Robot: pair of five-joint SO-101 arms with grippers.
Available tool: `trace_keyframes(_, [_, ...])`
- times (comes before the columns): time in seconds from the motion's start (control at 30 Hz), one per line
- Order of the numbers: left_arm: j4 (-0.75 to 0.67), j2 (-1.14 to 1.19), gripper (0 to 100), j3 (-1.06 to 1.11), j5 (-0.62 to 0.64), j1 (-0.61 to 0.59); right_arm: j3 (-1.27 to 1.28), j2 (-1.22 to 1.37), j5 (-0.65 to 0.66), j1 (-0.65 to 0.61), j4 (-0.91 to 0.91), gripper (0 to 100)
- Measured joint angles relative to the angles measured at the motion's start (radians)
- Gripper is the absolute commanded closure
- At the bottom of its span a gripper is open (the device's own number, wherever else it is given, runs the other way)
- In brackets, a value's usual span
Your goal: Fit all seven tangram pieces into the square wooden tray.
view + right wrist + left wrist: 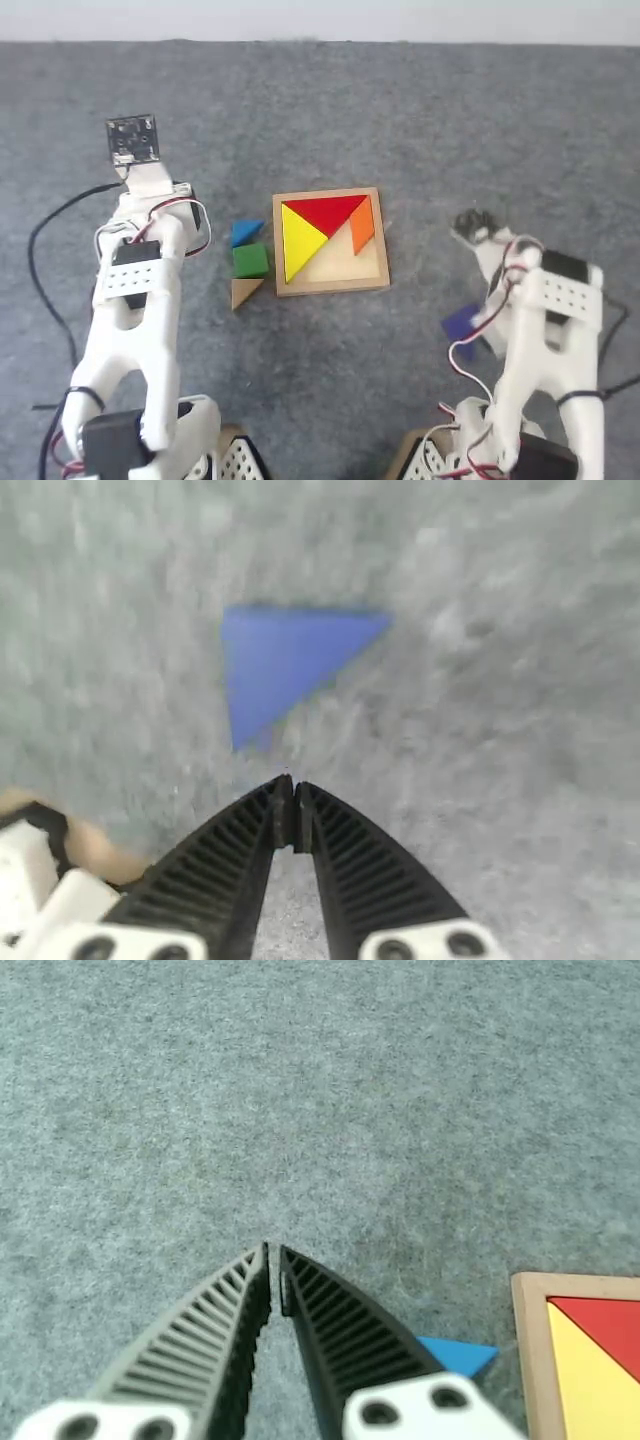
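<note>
Wooden tray (331,288) (partly filled) holds red piece (325,212), yellow piece (298,241), orange piece (363,227). Left gripper (273,1253), right gripper (290,784): fully closed, gripping nothing.

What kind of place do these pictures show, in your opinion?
Probably a robotics test bench rather than a home: a table with a grey felt-like cover, the left arm and the right arm with bare wires, and a wooden tray holding coloured tangram pieces as the exercise.

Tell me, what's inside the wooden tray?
Inside the wooden tray lie a red triangle, a yellow triangle and an orange piece. The rest is bare wood. The floor under the three pieces is covered, so it cannot be seen.
</note>
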Motion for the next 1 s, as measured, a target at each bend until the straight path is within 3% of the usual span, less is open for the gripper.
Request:
trace_keyframes(0.23, [0.000, 0.000, 98, 0.000, 0.000, 0.000, 0.226, -0.006, 0.035, 0.008, -0.285, 98.9])
trace_keyframes(0.5, [0.000, 0.000, 98, 0.000, 0.000, 0.000, 0.238, -0.009, -0.227, -0.232, -0.460, 98.9])
trace_keyframes(0.63, [0.000, 0.000, 98, 0.000, 0.000, 0.000, 0.181, -0.009, -0.339, -0.325, -0.462, 98.9])
trace_keyframes(1.0, [0.000, 0.000, 98, 0.000, 0.000, 0.000, -0.176, -0.011, -0.450, -0.264, -0.130, 98.9])
